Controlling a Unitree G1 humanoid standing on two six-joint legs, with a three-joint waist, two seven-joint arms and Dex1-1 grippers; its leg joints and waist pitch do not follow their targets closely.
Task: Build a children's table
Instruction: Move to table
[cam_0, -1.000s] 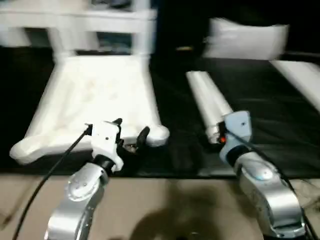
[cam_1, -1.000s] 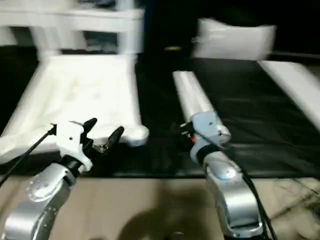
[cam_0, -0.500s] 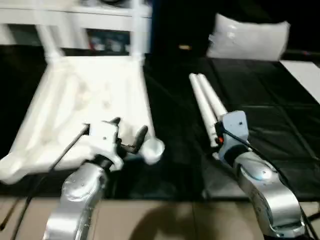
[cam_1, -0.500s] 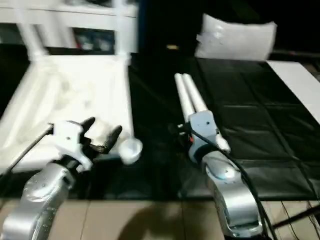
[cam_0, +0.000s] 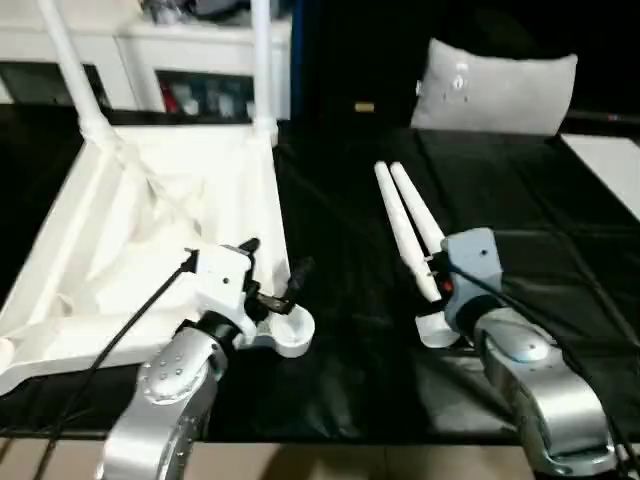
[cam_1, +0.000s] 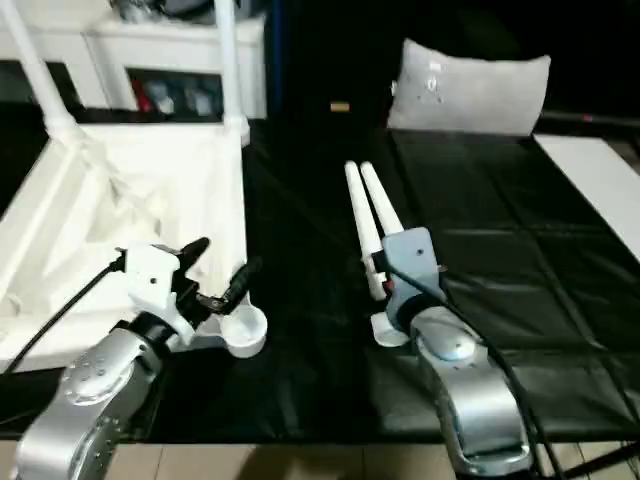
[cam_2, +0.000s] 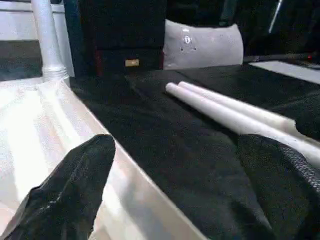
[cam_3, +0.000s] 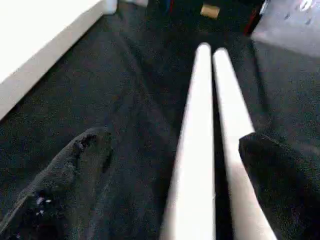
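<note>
Work table (cam_0: 350, 380): big, black-covered; it carries everything else.
Table top (cam_0: 150, 230): white, lying upside down on the robot's left half of the black cover, ribbed underside facing up.
Fitted legs (cam_0: 262, 60): 2 white legs stand upright in the 2 far corner sockets.
Near corner socket (cam_0: 288, 333): round, open, at the table top's near right corner, just beside the left gripper.
Loose legs (cam_0: 405, 225): 2 white tapered tubes lying side by side with a narrow gap between them, well apart from the table top, running away from the robot, their near ends at the right gripper.
Grey cushion (cam_0: 495, 80): at the far edge of the black cover, beyond the loose legs.
Left gripper (cam_0: 272, 283): over the table top's near right edge; jaws wide, 1 finger above the white plastic, the other above the black cover, holding nothing.
Right gripper (cam_3: 170, 165): jaws wide, straddling the near ends of both loose legs, not closed on them.
</note>
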